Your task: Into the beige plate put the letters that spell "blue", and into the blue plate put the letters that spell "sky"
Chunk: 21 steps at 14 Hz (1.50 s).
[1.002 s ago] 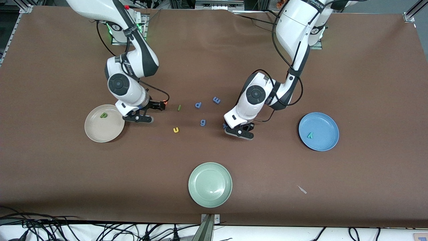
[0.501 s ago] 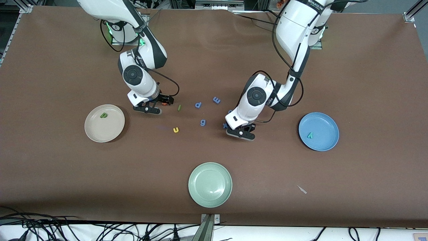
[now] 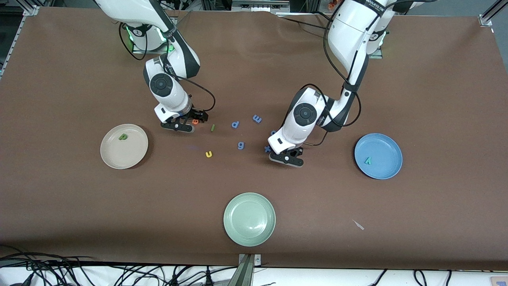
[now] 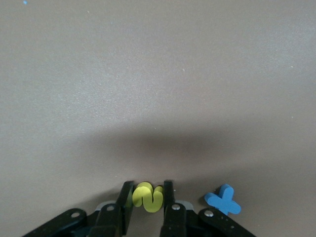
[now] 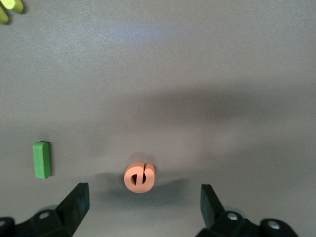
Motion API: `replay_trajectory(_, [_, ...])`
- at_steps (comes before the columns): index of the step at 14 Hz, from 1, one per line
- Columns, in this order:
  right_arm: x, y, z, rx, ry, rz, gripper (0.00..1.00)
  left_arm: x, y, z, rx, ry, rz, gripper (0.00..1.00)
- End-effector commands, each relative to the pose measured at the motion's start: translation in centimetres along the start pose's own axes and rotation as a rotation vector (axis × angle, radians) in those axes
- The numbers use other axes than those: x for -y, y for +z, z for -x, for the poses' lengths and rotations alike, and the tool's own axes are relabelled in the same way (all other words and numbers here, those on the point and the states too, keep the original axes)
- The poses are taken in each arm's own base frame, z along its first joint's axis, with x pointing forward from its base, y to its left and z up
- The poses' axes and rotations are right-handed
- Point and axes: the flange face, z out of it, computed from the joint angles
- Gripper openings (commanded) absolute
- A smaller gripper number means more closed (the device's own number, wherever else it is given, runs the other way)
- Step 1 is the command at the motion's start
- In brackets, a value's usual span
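My left gripper is down at the table near its middle, shut on a yellow s that stands between its fingers. The right gripper hangs open low over the orange e, a finger on either side and neither touching it. Close by lie the green l and, nearer the camera, the yellow u. A green b lies in the beige plate toward the right arm's end. A teal y lies in the blue plate toward the left arm's end.
Several blue-purple letters are scattered mid-table: a d, an m, a g and an x right beside the left gripper. A pale green plate sits near the front edge.
The right gripper moved from beside the beige plate over to the orange e, staying open. The left gripper closed its fingers on the yellow s.
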Motion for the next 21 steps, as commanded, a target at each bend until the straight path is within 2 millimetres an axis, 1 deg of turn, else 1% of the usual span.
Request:
replay_trajectory(1, [-0.1, 0.8, 0.5, -0.009, 0.012, -0.010, 0.94, 0.1, 0.3, -0.3, -0.005, 0.000, 0.003, 0.03])
replay_trajectory(2, [0.0, 0.9, 0.4, -0.013, 0.014, -0.012, 0.91, 0.4, -1.4, -0.8, -0.014, -0.008, 0.004, 0.03])
replay_trajectory(3, [0.0, 1.1, 0.4, -0.015, 0.013, -0.013, 0.87, 1.8, -3.0, -0.6, 0.021, -0.012, -0.005, 0.03])
replay_trajectory(4, [0.0, 1.1, 0.3, -0.020, 0.013, -0.016, 0.85, 4.9, -5.3, -0.7, 0.065, 0.016, -0.025, 0.03])
replay_trajectory(5, [0.0, 1.4, 0.3, -0.020, 0.013, -0.016, 0.83, 8.6, -6.7, -0.3, 0.111, 0.077, -0.039, 0.03])
replay_trajectory(7, [0.0, 1.6, 0.3, -0.025, 0.013, -0.018, 0.71, 16.1, -8.5, 0.4, 0.130, 0.201, -0.028, 0.04])
replay_trajectory(8, [0.0, 1.6, 0.3, -0.025, 0.013, -0.018, 0.63, 19.0, -8.9, 0.8, 0.137, 0.242, -0.022, 0.06])
replay_trajectory(9, [0.0, 1.6, 0.3, -0.025, 0.013, -0.018, 0.54, 21.2, -9.1, 1.5, 0.146, 0.265, -0.017, 0.06])
replay_trajectory(10, [0.0, 1.6, 0.3, -0.025, 0.013, -0.018, 0.49, 23.3, -9.0, 2.3, 0.159, 0.281, -0.013, 0.06])
replay_trajectory(11, [0.0, 1.6, 0.3, -0.025, 0.013, -0.018, 0.42, 25.1, -9.0, 3.0, 0.171, 0.316, -0.008, 0.06])
replay_trajectory(12, [0.0, 1.6, 0.3, -0.025, 0.015, -0.018, 0.38, 27.7, -9.1, 3.6, 0.181, 0.358, -0.012, 0.06])
replay_trajectory(13, [0.0, 1.6, 0.3, -0.025, 0.015, -0.018, 0.34, 29.7, -9.1, 4.0, 0.188, 0.379, -0.013, 0.08])
replay_trajectory(14, [0.0, 1.6, 0.3, -0.025, 0.015, -0.018, 0.30, 31.6, -9.1, 4.3, 0.194, 0.392, -0.019, 0.17])
replay_trajectory(15, [-0.1, 1.6, 0.3, -0.022, 0.022, -0.016, 0.26, 33.9, -9.4, 4.6, 0.203, 0.413, -0.041, 0.18])
replay_trajectory(16, [0.1, 1.2, 0.2, -0.025, 0.025, -0.020, 0.22, 35.6, -9.7, 4.9, 0.213, 0.451, -0.062, 0.18])
replay_trajectory(17, [0.2, 0.7, 0.0, -0.032, 0.020, -0.025, 0.20, 36.9, -10.1, 5.0, 0.214, 0.471, -0.068, 0.18])
replay_trajectory(18, [0.3, 0.0, -0.3, -0.044, 0.008, -0.032, 0.18, 37.7, -10.2, 5.1, 0.214, 0.483, -0.069, 0.21])
replay_trajectory(19, [0.0, -0.5, -0.6, -0.051, 0.006, -0.035, 0.17, 38.3, -10.4, 5.1, 0.212, 0.491, -0.069, 0.30])
replay_trajectory(20, [-0.4, -1.1, -1.0, -0.049, -0.005, -0.029, 0.16, 39.3, -10.8, 5.3, 0.211, 0.493, -0.075, 0.36])
replay_trajectory(21, [-1.1, -2.0, -1.8, -0.050, -0.025, -0.024, 0.15, 39.9, -11.0, 5.4, 0.212, 0.509, -0.078, 0.54])
